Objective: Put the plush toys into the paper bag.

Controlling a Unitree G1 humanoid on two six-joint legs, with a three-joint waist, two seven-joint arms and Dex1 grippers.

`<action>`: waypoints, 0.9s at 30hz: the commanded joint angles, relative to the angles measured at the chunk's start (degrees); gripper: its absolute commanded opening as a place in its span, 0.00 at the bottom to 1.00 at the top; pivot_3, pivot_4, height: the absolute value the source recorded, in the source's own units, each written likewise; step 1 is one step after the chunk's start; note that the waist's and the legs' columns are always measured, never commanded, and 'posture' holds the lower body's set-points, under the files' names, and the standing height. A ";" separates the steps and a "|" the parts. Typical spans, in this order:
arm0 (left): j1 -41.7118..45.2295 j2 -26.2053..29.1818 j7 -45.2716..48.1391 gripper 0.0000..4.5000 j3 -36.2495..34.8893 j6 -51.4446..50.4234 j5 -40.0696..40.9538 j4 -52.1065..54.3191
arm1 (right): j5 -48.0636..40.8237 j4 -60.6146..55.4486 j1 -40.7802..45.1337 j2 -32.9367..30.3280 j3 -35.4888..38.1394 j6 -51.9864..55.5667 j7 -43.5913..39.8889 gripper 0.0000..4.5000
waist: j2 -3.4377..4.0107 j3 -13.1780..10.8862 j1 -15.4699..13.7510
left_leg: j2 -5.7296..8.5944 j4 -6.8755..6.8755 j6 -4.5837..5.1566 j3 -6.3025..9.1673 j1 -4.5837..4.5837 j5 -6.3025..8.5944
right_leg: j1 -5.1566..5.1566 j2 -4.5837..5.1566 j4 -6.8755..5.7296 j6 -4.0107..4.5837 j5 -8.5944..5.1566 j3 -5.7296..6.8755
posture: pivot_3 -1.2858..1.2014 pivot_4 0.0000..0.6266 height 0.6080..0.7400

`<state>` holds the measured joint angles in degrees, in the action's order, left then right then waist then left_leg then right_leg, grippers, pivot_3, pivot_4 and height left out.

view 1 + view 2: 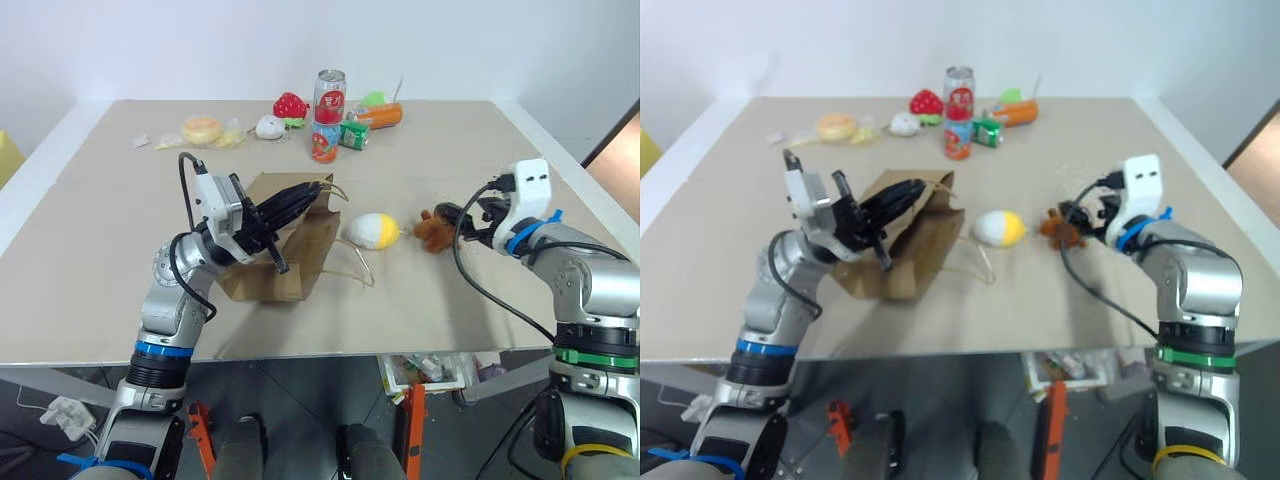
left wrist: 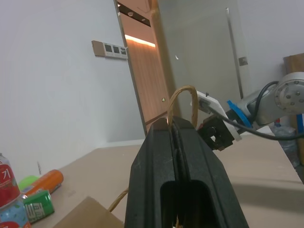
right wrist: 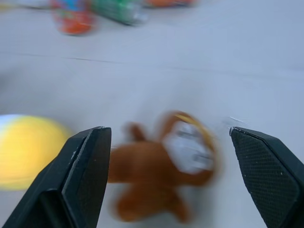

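The brown paper bag [image 1: 290, 250] slumps on the table left of centre. My left gripper [image 1: 318, 190] is shut on its tan rope handle [image 2: 183, 94], which loops up from between the fingers and holds the bag's top edge raised. A second handle [image 1: 358, 268] trails on the table. The white and yellow egg toy [image 1: 373, 230] lies just right of the bag. Right of it lies the brown monkey [image 1: 432, 228]. My right gripper [image 3: 166, 129] is open, its fingers [image 3: 88, 171] spread to either side of the monkey without touching it.
Along the table's far side stand a tall red can [image 1: 330, 98], a small can [image 1: 324, 142], a green can [image 1: 353, 135] and an orange bottle [image 1: 385, 116], with a red strawberry toy [image 1: 290, 105], a small white toy [image 1: 268, 127] and a bun [image 1: 201, 129].
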<state>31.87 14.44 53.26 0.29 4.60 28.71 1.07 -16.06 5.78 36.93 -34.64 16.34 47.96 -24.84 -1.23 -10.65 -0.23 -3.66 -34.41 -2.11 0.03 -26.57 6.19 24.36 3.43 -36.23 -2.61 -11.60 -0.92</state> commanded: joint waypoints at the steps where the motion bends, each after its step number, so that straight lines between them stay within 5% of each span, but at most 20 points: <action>1: -0.02 -0.11 0.33 0.00 0.11 -0.06 0.94 2.93 | 1.84 4.50 4.41 2.83 -1.04 -3.62 4.46 0.96 | 0.00 0.00 0.13 | 0.00 0.00 0.00 0.00 0.00 0.00 | 0.00 0.00 0.00 0.00 0.00 -0.01 | 0.52 0.24 1.00; 21: -0.98 -0.02 -0.51 0.00 0.28 -0.46 0.85 4.32 | 6.83 17.70 8.30 12.63 -3.76 -6.16 18.16 0.96 | 0.01 0.00 0.29 | 0.00 -0.01 0.03 -0.01 -0.02 -0.02 | -0.03 -0.03 0.01 -0.05 0.04 -0.06 | 0.52 0.24 1.00; 24: -0.88 -0.09 -0.45 0.00 0.36 -0.41 0.78 4.24 | 6.66 17.80 7.82 13.66 -3.83 -6.36 18.23 0.80 | 0.01 0.00 0.37 | 0.00 -0.01 0.04 -0.01 -0.01 -0.02 | -0.03 -0.04 0.00 -0.05 0.04 -0.07 | 0.52 0.24 1.00; 27: -0.76 -0.10 -0.43 0.00 0.30 -0.34 0.78 4.21 | 6.00 16.72 6.87 13.76 -2.69 -6.62 18.19 0.51 | 0.01 0.00 0.59 | 0.00 0.00 0.04 -0.01 0.00 -0.02 | -0.03 -0.04 0.00 -0.05 0.04 -0.07 | 0.52 0.24 1.00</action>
<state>30.62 14.30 52.89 0.79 3.82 29.21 3.31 -9.24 23.33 44.77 -21.20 12.73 41.20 -6.56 -1.22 -10.65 0.36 -3.67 -34.41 -2.07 0.02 -26.57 6.17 24.33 3.38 -36.22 -2.65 -11.55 -0.98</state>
